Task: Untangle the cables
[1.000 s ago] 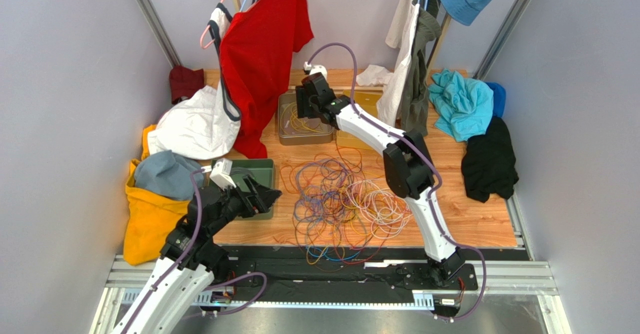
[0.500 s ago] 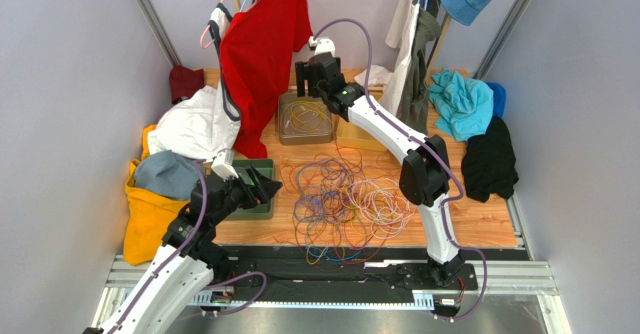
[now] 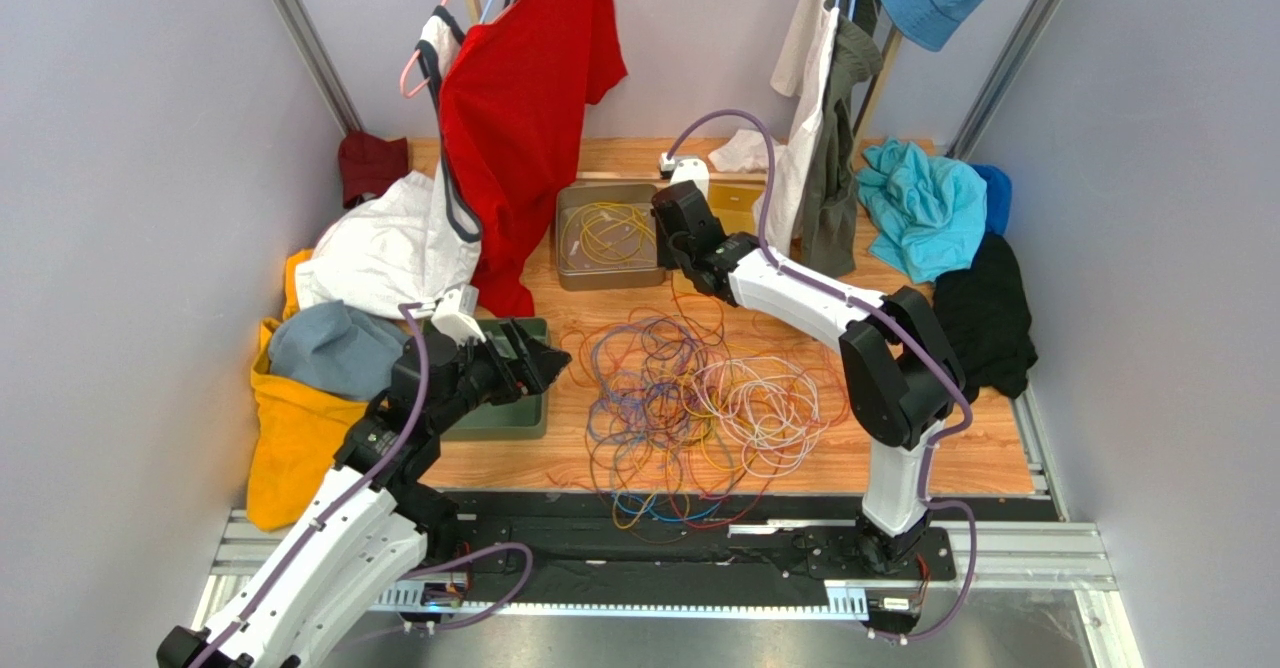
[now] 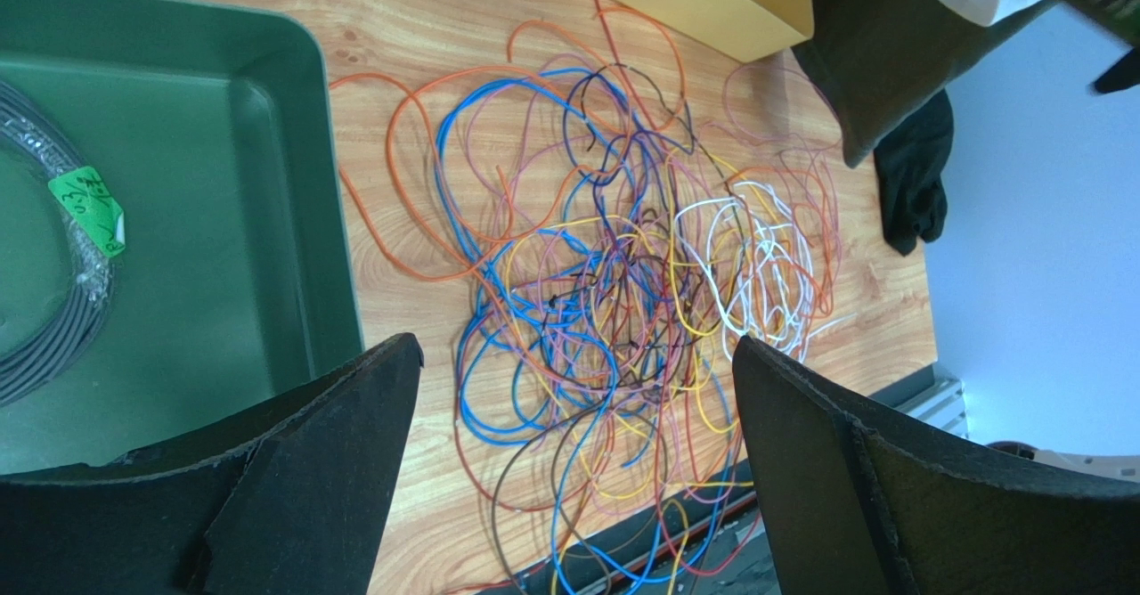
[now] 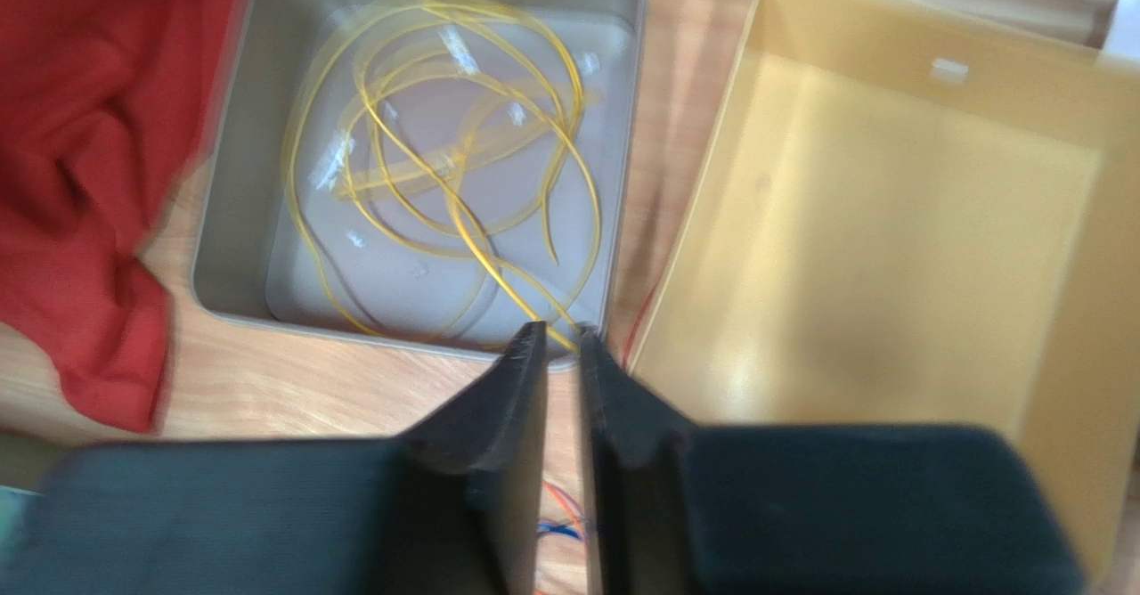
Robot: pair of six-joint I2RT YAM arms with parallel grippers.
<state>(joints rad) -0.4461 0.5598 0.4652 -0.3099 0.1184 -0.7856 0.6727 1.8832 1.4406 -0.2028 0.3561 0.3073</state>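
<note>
Wooden table (image 3: 962, 451), light planks. Carries the tangled cables (image 3: 684, 398) at its middle. Just behind the cables, bears a grey tray (image 5: 254, 154) and a yellow box (image 5: 910, 248) side by side. Left of the cables, holds a green tray (image 4: 201, 194) and a heap of clothes (image 3: 383, 256); right of them, a teal cloth (image 3: 920, 203) and a black cloth (image 3: 977, 316).

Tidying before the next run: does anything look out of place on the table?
Yes. Some loops of the cables spill over the near edge of the table onto the black rail, where they could snag.
</note>
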